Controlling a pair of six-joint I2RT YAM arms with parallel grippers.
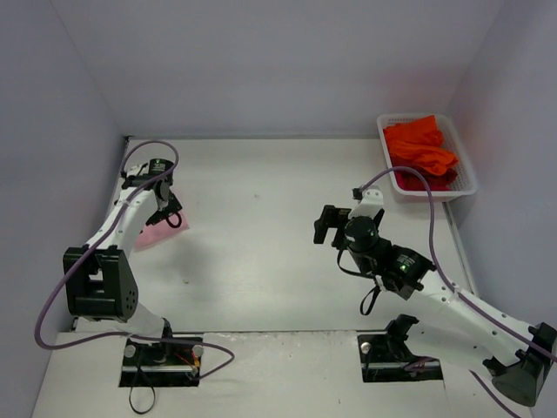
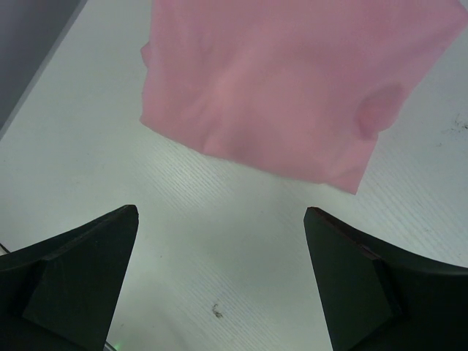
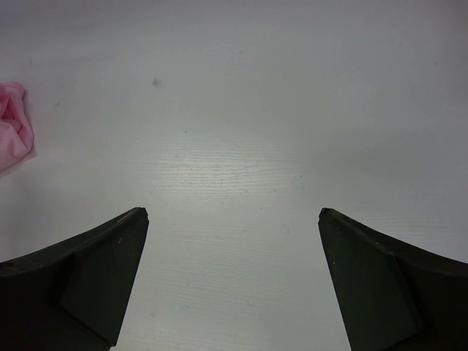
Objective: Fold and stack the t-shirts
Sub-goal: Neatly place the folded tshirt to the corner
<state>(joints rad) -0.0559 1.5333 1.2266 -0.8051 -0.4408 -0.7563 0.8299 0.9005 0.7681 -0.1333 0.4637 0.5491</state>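
Both are hanging wide open and empty, the left pincer (image 2: 219,216) over the pink t-shirt (image 2: 292,88), seemingly folded at the tabletop's (image 1: 261,218) left, the right pincer (image 3: 232,212) over bare middle, while the orange-red t-shirts (image 1: 419,148) are sitting crumpled in the basket (image 1: 466,170), awaiting folding.

left arm (image 1: 122,228): stretched out far-left, wrist tipped down
left gripper (image 2: 219,213): jaws spread wide
right arm (image 1: 439,294): leaning in toward the middle
right gripper (image 3: 232,213): jaws wide apart too, aimed left
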